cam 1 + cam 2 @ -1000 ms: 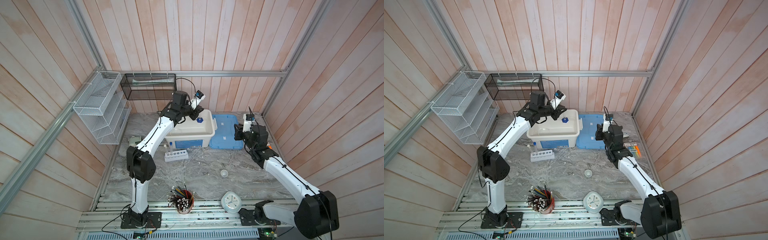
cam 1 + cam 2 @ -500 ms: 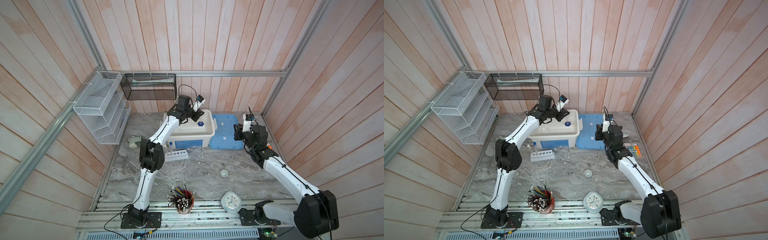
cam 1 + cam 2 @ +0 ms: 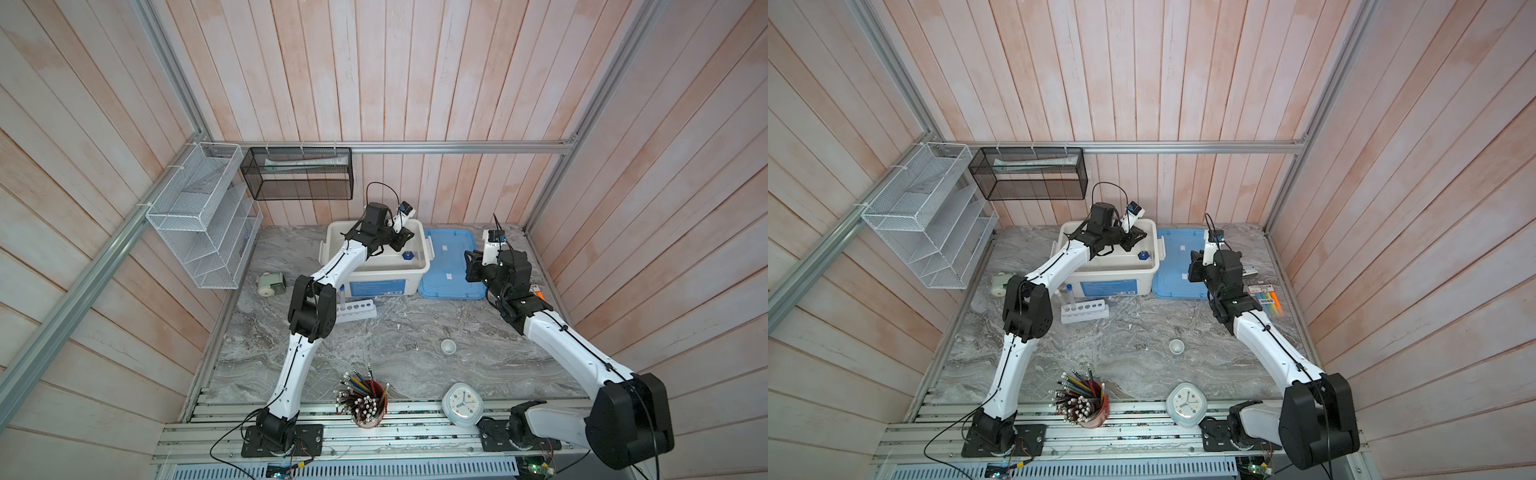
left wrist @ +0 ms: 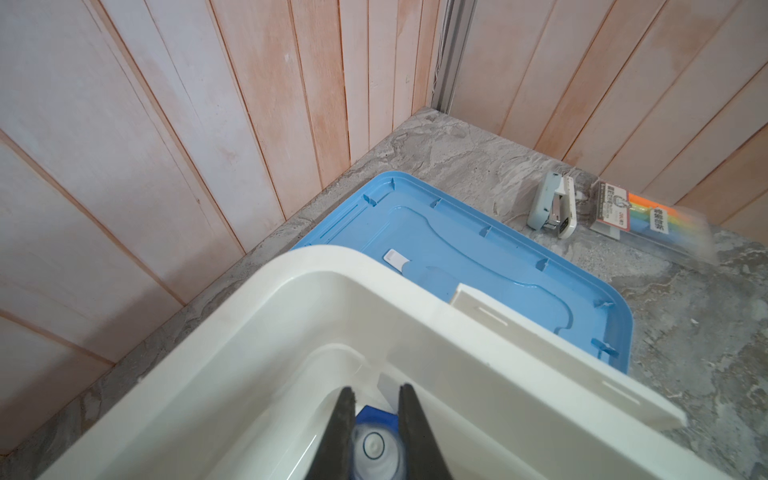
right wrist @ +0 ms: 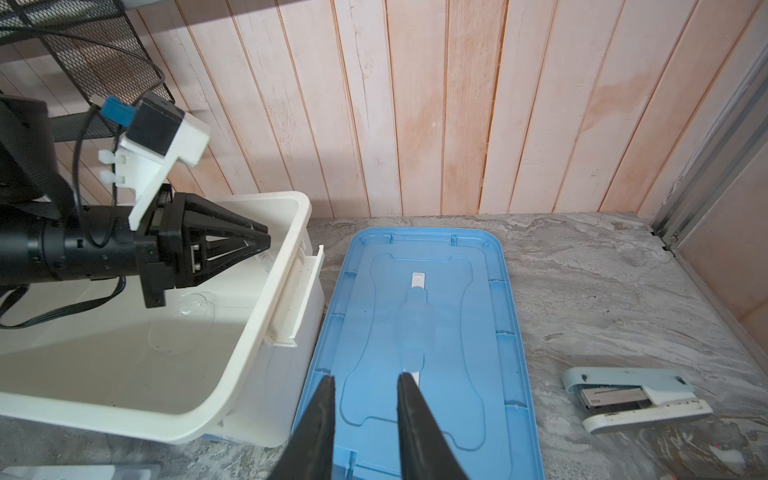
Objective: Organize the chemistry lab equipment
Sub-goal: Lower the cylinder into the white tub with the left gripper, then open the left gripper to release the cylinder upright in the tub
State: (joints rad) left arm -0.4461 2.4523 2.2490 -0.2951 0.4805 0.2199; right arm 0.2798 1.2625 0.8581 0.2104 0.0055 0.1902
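Note:
My left gripper (image 4: 374, 388) hangs inside the white bin (image 3: 332, 245), closed on the blue-footed clear cylinder in the bin's right front corner (image 3: 408, 255). Seen from the right wrist view, its fingertips (image 5: 266, 243) nearly meet. Clear round pieces (image 5: 193, 305) lie on the bin floor. My right gripper (image 5: 365, 376) hovers open and empty over the blue lid (image 5: 419, 316). The white six-hole rack (image 3: 1086, 309) stands in front of the bin, with a blue-capped tube (image 3: 1069, 291) at its left end. The tiny cup (image 3: 448, 345) sits mid-table.
A red cup of pencils (image 3: 365, 405) and a white clock (image 3: 462, 404) stand at the front edge. A stapler (image 5: 636, 397) and a highlighter pack (image 3: 1266, 297) lie right of the lid. A wire shelf (image 3: 199, 216) and a black mesh basket (image 3: 297, 174) hang on the walls.
The left arm's elbow has swung to the right and its wrist has sunk lower over the bin. The right arm has not moved.

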